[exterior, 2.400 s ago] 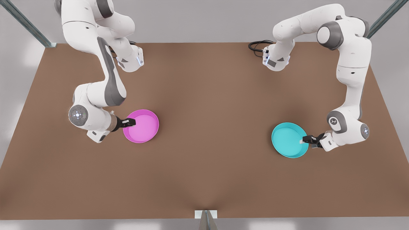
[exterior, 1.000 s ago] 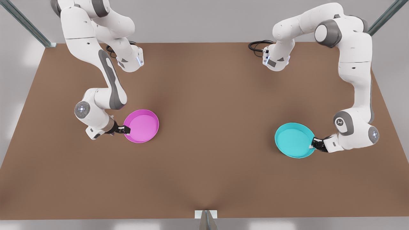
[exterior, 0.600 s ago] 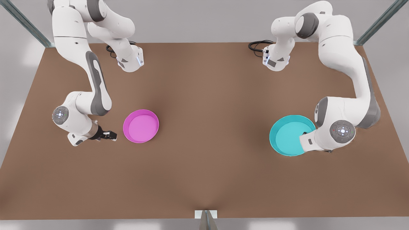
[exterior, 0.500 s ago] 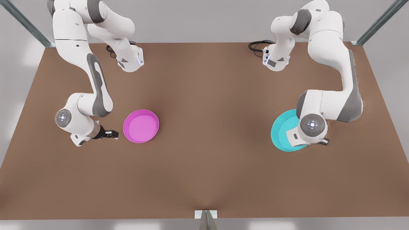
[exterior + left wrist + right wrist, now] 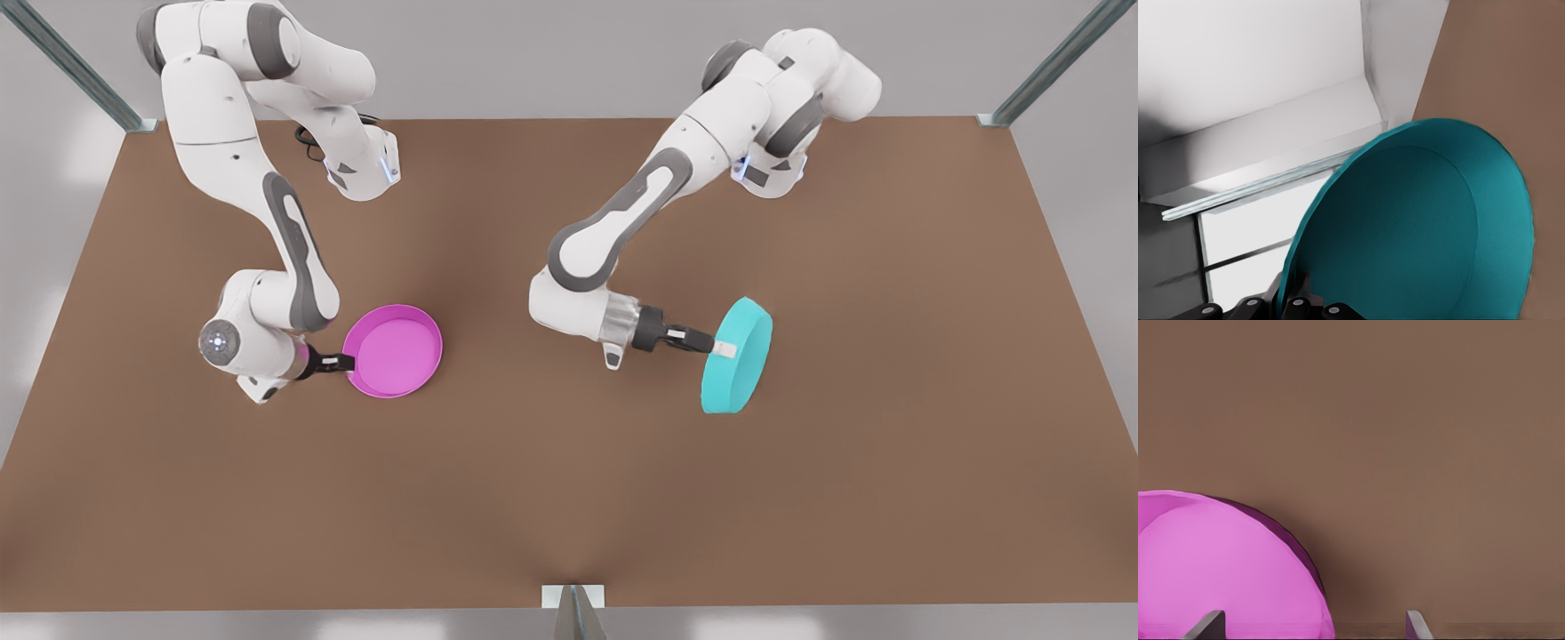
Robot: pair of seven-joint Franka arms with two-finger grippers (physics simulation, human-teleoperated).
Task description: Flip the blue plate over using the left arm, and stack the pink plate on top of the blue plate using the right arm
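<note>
— Changed in the last half second?

— Plenty. Hoisted the blue plate [image 5: 737, 356] from flat to nearly on edge and carried it in from the front view's right toward the middle of the table [image 5: 569, 498]. Clamped by the rim in the left gripper [image 5: 720, 348], jaws pinched tight on the wall. Judged to be clear of the tabletop, or barely brushing it.

— And across the table?

— Closed back in on the pink plate [image 5: 393, 350] with the right gripper [image 5: 342, 362], after standing just off it a moment ago. Now poised at the rim on the front view's left. Fingers [image 5: 1207, 627] spread wide in the right wrist view, with the plate's edge between them; nothing gripped yet.

— Meaning for the job?

— Roughly halfway through the flip. Still to tip the blue plate past vertical and lay it face down. No sense stacking before that, though the right gripper looks ready to take hold.

— Looks of the blue plate?

— Round, shallow, cyan, with a low upright wall, seen side-on as a thick tilted disc. Darker teal in the left wrist view, shaded, with a paler ring at the rim. Hard to say which face points where. Pink plate lying flat, open side up, well apart from it.
</note>
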